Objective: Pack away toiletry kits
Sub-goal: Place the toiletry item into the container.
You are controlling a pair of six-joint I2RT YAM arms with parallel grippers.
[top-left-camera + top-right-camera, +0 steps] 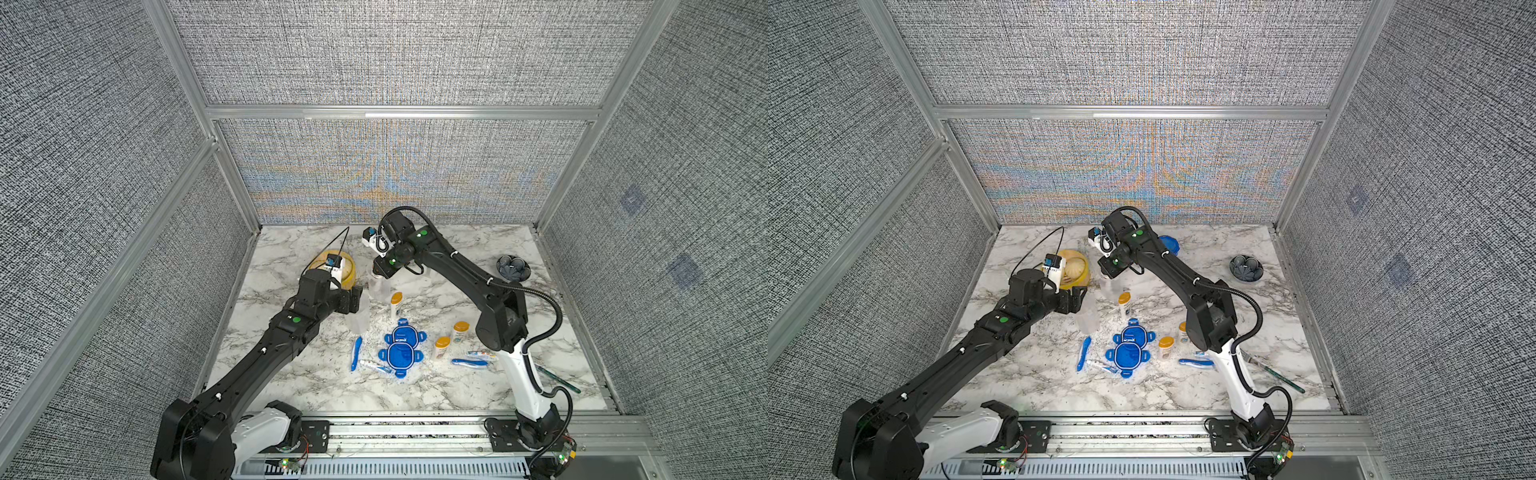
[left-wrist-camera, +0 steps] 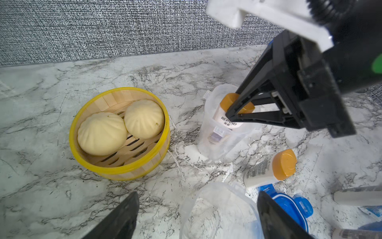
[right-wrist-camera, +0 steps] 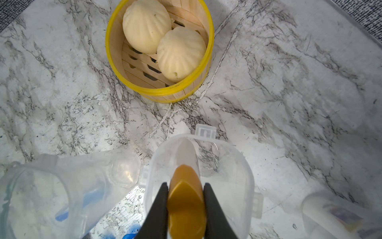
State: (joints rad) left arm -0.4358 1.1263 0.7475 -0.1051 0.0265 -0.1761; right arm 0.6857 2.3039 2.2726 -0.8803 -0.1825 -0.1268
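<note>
- Two tall clear plastic tubs point(image 1: 359, 318) are barely showing in both top views.
- Left gripper point(image 2: 197, 194) is gaping wide, empty, straddling the nearer tub point(image 2: 206, 209), fingers point(image 2: 124, 213) cut off.
- Right gripper point(image 3: 185, 184) is clamping a small white bottle point(image 2: 227, 122) by its orange cap, half inside the farther tub point(image 2: 225, 144).
- Two blue clip lids point(image 1: 1126, 354) are lying out, the third lid point(image 1: 1170, 245) on a packed tub, half hidden behind the right arm point(image 1: 1183, 274).
- Three loose bottles point(image 1: 441, 347), two blue toothbrushes point(image 1: 356, 353), two toothpaste tubes point(image 1: 376, 366) are resting nearby.

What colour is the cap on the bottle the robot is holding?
Orange-yellow. The cap shows best in the right wrist view, held by the right gripper.
</note>
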